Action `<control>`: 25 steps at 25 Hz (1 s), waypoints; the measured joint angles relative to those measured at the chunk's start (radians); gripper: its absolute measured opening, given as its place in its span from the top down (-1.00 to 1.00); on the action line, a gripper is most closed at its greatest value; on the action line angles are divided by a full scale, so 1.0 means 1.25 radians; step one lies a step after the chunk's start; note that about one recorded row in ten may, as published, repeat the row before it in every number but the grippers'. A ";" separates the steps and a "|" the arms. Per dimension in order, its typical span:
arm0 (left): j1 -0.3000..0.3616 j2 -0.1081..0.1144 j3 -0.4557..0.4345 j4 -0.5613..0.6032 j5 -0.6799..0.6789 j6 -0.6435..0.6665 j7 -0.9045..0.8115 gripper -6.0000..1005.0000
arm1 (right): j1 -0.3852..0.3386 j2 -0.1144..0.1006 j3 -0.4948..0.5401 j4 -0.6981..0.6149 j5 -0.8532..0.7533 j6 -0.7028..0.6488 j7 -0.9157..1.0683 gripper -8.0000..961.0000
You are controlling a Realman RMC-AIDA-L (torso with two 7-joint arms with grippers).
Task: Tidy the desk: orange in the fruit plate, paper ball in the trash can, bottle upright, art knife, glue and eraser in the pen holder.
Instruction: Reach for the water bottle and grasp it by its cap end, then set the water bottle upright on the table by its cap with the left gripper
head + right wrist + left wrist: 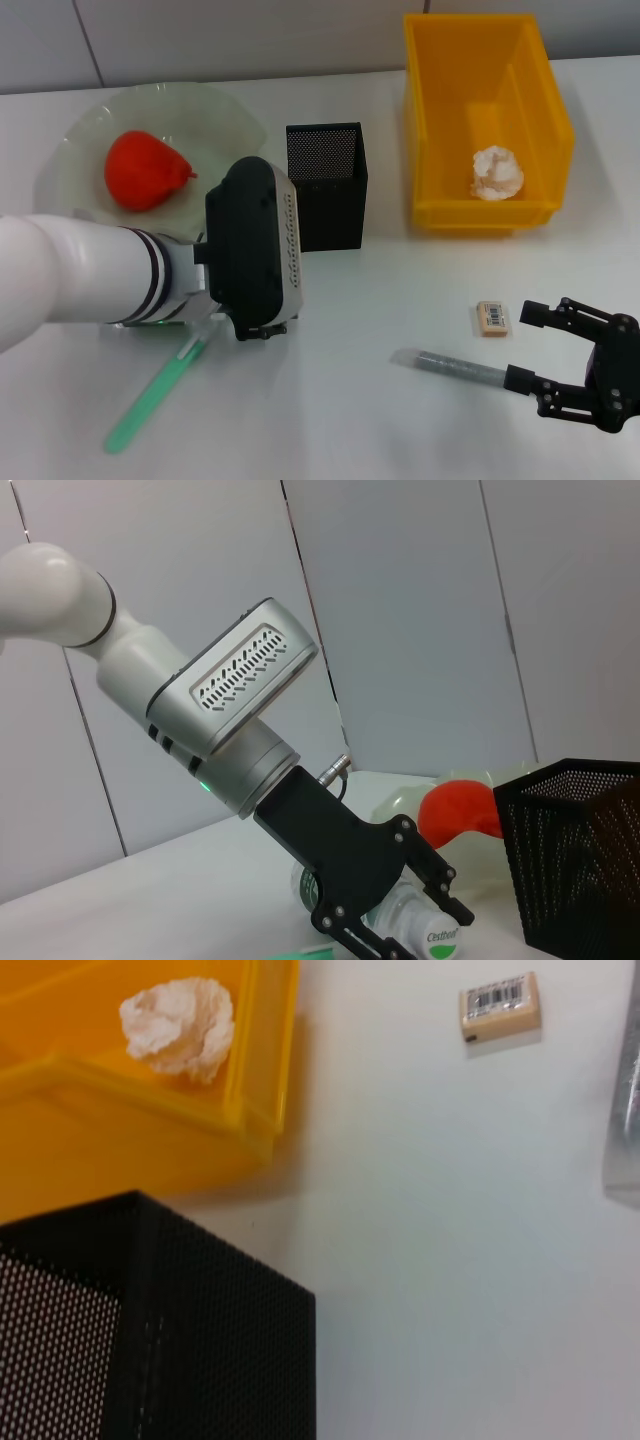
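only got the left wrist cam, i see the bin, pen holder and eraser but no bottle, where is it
Observer: The bottle lies on its side by the fruit plate, with the left pincer right at it.
Operator: is the orange in the plate
Observer: Yes, a red-orange fruit sits in it.
Operator: and the right arm
Observer: The right pincer is open, well above the table over the end of a grey stick, close to the eraser.
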 joint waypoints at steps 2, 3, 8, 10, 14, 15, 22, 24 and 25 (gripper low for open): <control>-0.002 0.000 0.007 0.003 0.002 -0.001 0.004 -0.18 | 0.000 0.000 0.000 0.000 -0.001 0.000 0.001 -0.72; -0.008 0.000 0.007 -0.001 0.007 -0.001 0.002 -0.18 | 0.000 0.000 0.000 0.000 -0.001 0.000 0.001 -0.72; -0.018 0.000 0.011 -0.015 0.017 -0.003 -0.001 0.16 | 0.001 0.000 0.000 0.000 -0.001 0.006 0.005 -0.72; -0.019 0.000 0.013 -0.015 0.018 -0.003 -0.001 0.16 | 0.001 0.000 0.000 0.000 -0.001 0.010 0.008 -0.72; -0.001 0.000 0.016 0.024 0.024 -0.002 -0.002 0.16 | 0.000 0.000 0.000 0.000 -0.001 0.011 0.010 -0.72; -0.001 0.000 0.016 0.024 0.024 -0.002 -0.002 0.16 | -0.001 0.000 0.000 0.000 -0.001 0.011 0.010 -0.72; 0.068 0.006 0.005 0.155 0.032 0.042 -0.001 0.16 | 0.000 0.000 0.000 0.000 -0.001 0.009 0.011 -0.72; 0.087 0.006 0.004 0.183 0.032 0.054 0.001 0.16 | 0.001 0.000 0.000 0.000 -0.001 0.008 0.011 -0.72; 0.101 0.006 0.003 0.203 0.032 0.060 0.000 0.16 | 0.003 0.000 0.000 0.000 -0.001 0.007 0.015 -0.72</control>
